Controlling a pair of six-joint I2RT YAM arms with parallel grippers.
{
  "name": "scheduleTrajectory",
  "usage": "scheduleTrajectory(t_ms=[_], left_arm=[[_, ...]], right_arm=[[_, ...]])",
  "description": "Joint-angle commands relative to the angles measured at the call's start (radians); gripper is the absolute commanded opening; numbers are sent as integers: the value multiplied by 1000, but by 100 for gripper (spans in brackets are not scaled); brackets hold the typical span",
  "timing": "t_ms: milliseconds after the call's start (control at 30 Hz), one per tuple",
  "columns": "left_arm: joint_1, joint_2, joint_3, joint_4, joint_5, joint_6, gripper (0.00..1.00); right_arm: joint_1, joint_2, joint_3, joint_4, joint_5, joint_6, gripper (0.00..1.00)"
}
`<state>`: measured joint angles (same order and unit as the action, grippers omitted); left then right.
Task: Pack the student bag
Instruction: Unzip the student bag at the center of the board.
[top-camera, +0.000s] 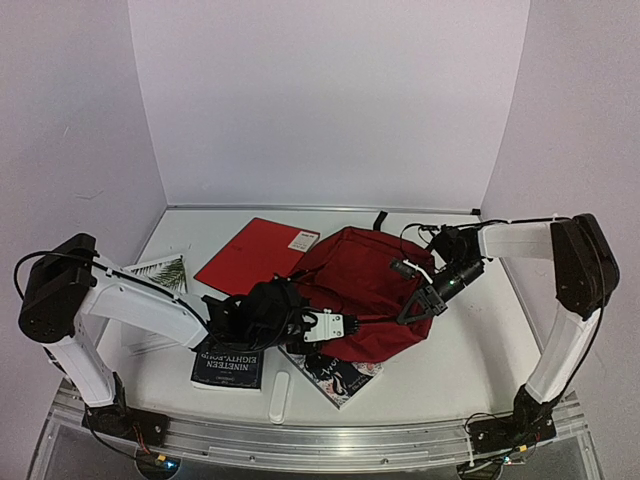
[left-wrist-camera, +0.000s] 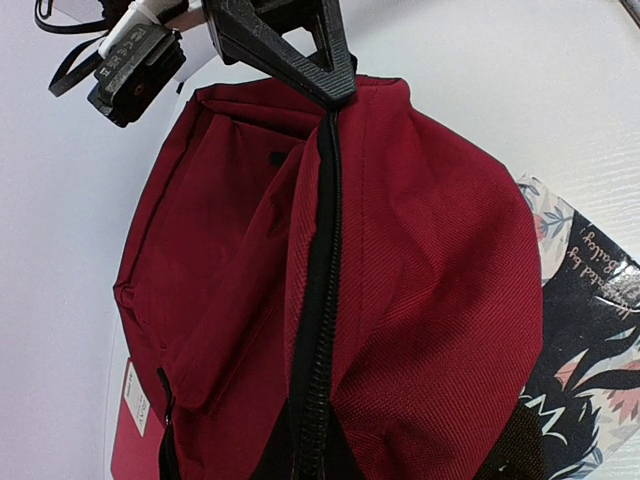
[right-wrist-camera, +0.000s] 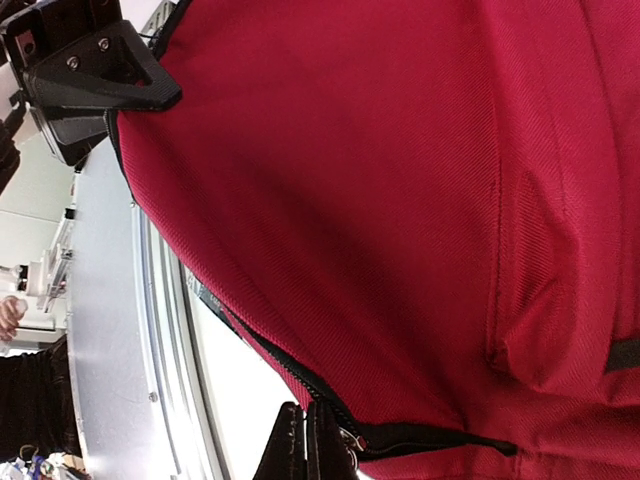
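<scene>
Lying near-to-far, the student bag (top-camera: 365, 285) points its handle end away

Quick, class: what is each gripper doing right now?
Left gripper: closed, pinching the student bag at its edge.
Right gripper: closed on the student bag by its zipper.

Mostly just the student bag (left-wrist-camera: 420, 280) here, right gripper (left-wrist-camera: 336, 90) pinching its zipper (left-wrist-camera: 323, 300) at 12 o'clock, floral book (left-wrist-camera: 590, 340) at 4.
</scene>
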<state>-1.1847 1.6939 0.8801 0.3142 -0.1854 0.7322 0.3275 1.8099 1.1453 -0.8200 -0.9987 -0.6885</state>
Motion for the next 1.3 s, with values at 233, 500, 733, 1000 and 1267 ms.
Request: scheduleTrajectory(t_ms=[233,500,733,1000,1267], left_arm=[[6,-5,159,-199,55,-128,44],[-5,94,321,-257,140,-195,56],[-10,229,449,-288,182,-196,42],[-28,216,428,-290,174,-207,0],[-33,136,333,-265,129,-210,0]], right_arm=[[-32,-100,23,-140,23,54,0],[-28,-102,-2,-139,-10,63,0],[-28,-90,-2,-137,-42,90,0],[-81,-32,13,-130,-15,141,0],[-154,49,22,32,131,287,0]])
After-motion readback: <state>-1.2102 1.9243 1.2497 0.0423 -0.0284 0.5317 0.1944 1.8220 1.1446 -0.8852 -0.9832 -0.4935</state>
